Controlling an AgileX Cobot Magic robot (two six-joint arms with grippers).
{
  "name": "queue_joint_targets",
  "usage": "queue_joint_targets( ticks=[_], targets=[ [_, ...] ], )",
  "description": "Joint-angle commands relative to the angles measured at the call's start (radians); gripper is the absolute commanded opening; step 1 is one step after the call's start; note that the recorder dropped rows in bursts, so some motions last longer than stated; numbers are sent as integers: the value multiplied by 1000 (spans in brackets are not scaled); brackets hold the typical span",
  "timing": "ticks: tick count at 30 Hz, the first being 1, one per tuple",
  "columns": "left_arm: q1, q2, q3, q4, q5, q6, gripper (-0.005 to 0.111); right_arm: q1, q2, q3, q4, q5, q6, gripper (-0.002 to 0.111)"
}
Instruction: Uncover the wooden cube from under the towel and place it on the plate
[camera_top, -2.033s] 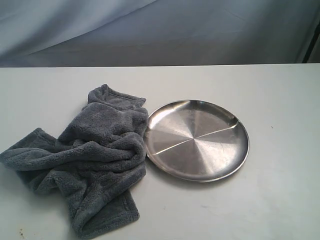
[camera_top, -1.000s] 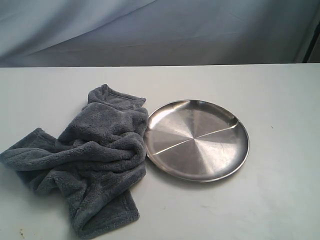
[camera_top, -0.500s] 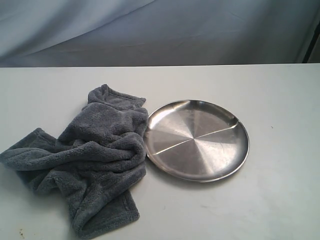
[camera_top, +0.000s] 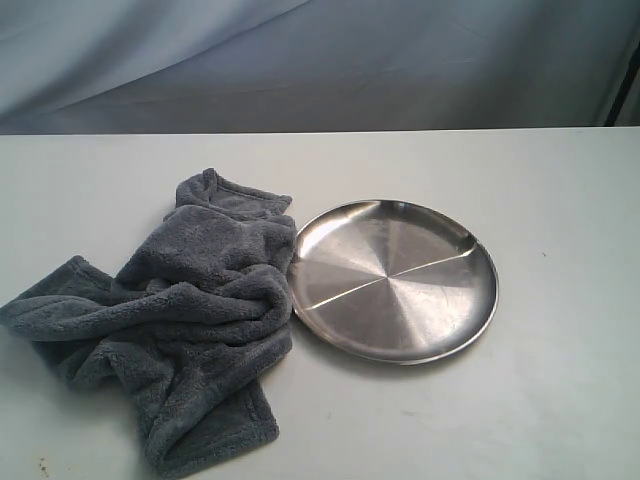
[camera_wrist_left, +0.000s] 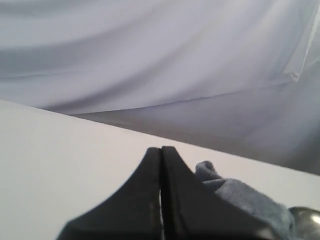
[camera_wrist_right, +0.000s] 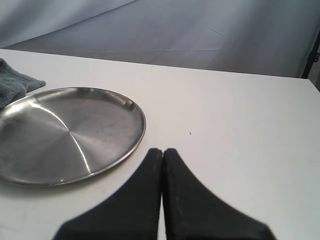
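Observation:
A crumpled dark-grey towel lies heaped on the white table, left of centre in the exterior view. The wooden cube is hidden. Right beside the towel sits the shiny steel plate, bare; its rim nearly touches the cloth. Neither arm shows in the exterior view. In the left wrist view my left gripper is shut with nothing in it, and part of the towel shows beyond its black fingers. My right gripper is also shut and holds nothing, well above the table.
The white table runs back to a far edge under a grey-blue cloth backdrop. A corner of the towel shows past the plate in the right wrist view.

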Motion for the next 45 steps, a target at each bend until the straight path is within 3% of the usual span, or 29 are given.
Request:
queue_joint_targets(
  ticks=[1,4,14,18,23,26,30,34,39,45],
  targets=[
    [2,-3,5,-179,-50,-41,0,0,-6,3,5,12,4,3],
    [2,-3,2,-187,26,-58,0,0,-6,3,5,12,4,3],
    [2,-3,-216,-192,243,-48,0,0,-6,3,5,12,4,3],
    [2,15,-323,-115,409,-48,0,0,-6,3,5,12,4,3],
    [-11,128,-419,-3,464,-46,0,0,-6,3,5,12,4,3],
    [-62,266,-496,13,515,110,0,0,-6,3,5,12,4,3],
    [-85,487,-598,160,732,100,0,0,-6,3,5,12,4,3],
    [-128,655,-689,164,838,108,0,0,-6,3,5,12,4,3],
    [-218,778,-719,191,994,110,0,0,-6,3,5,12,4,3],
    [-295,817,-719,183,1049,102,0,0,-6,3,5,12,4,3]
  ],
)
